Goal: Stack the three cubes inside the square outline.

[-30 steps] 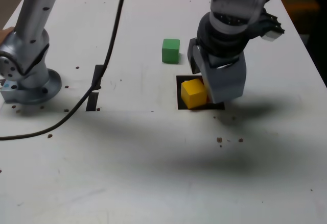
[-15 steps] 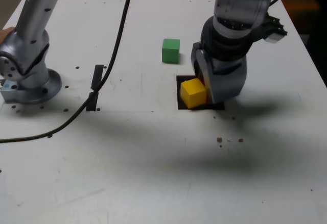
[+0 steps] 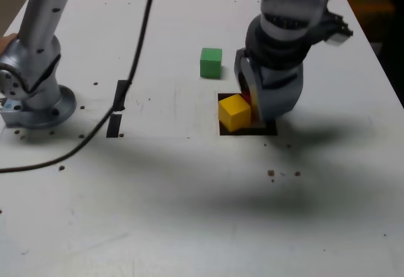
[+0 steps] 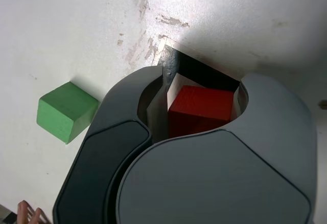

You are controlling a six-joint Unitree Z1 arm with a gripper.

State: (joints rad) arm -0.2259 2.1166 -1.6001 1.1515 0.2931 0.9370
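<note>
My gripper (image 3: 254, 108) stands over the square outline (image 3: 225, 129) with its jaws closed around the red cube (image 4: 198, 110). In the exterior view only a red sliver (image 3: 245, 101) of that cube shows beside the jaw. The yellow cube (image 3: 234, 111) sits on the outline's left part in the exterior view, right against the gripper, and is hidden in the wrist view. The green cube (image 3: 211, 62) rests alone on the table behind the outline, apart from the gripper; the wrist view shows the green cube (image 4: 65, 110) beside the jaw. Black tape of the outline (image 4: 190, 69) shows past the red cube.
The arm's base (image 3: 35, 100) stands at the exterior view's left, with a black cable (image 3: 136, 62) trailing across the white table (image 3: 189, 214). Two short black tape strips (image 3: 118, 108) lie near the cable. Small dark specks (image 3: 273, 173) dot the surface in front of the outline.
The jaws have closed in around the red cube. The yellow cube has shifted slightly toward the exterior view's left. The green cube has not moved.
</note>
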